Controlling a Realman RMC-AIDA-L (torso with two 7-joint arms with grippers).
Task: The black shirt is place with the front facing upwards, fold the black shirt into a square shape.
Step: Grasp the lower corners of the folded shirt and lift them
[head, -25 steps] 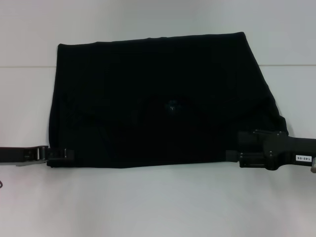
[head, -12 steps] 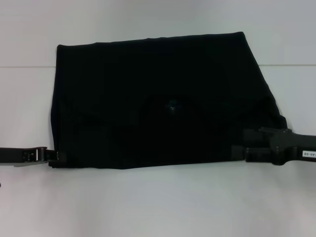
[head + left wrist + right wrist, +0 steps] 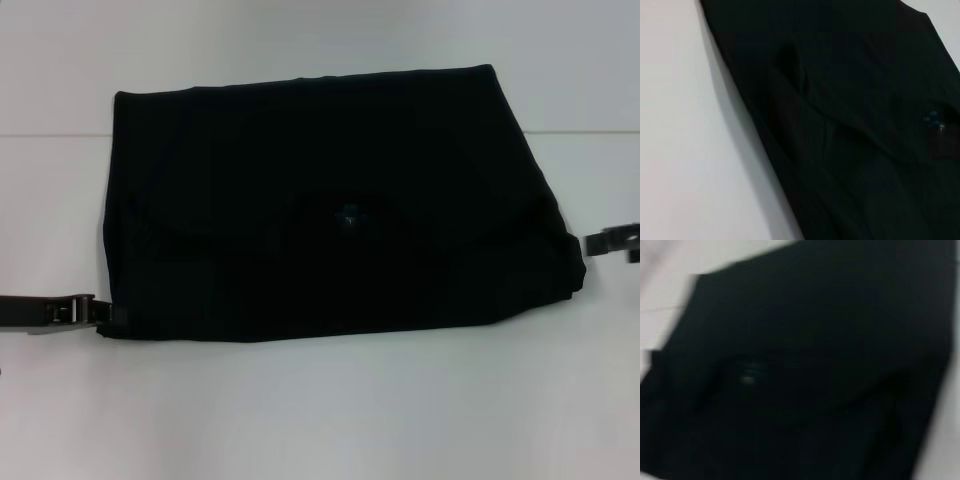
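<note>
So the black shirt (image 3: 330, 205) is lying flat on the white tabletop (image 3: 320, 410), folded into a wide dark slab. Its long axis runs left to right across the table, parallel to the near edge. It isn't a clean rectangle: the far edge is shorter and sits slightly higher toward the right, and the right side slants outward as it comes toward the near edge, ending in a rounded, bulgy corner on the near right. The left side is pretty much straight. There's a tiny blue neck label (image 3: 347, 215) showing roughly in the middle of the top layer, with a curved fold line arcing around it. No print visible, it's all black.

The left gripper (image 3: 85, 312) is low at the shirt's near-left corner, its tip right up against the cloth edge; can't tell from here whether the jaws are pinching fabric or just sitting there. The right gripper (image 3: 612, 240) only pokes in from the right edge of the head view, just off the shirt's right side and not touching it, and I can't tell how its jaws stand either.

Both wrist views are basically filled with black cloth over white table.
</note>
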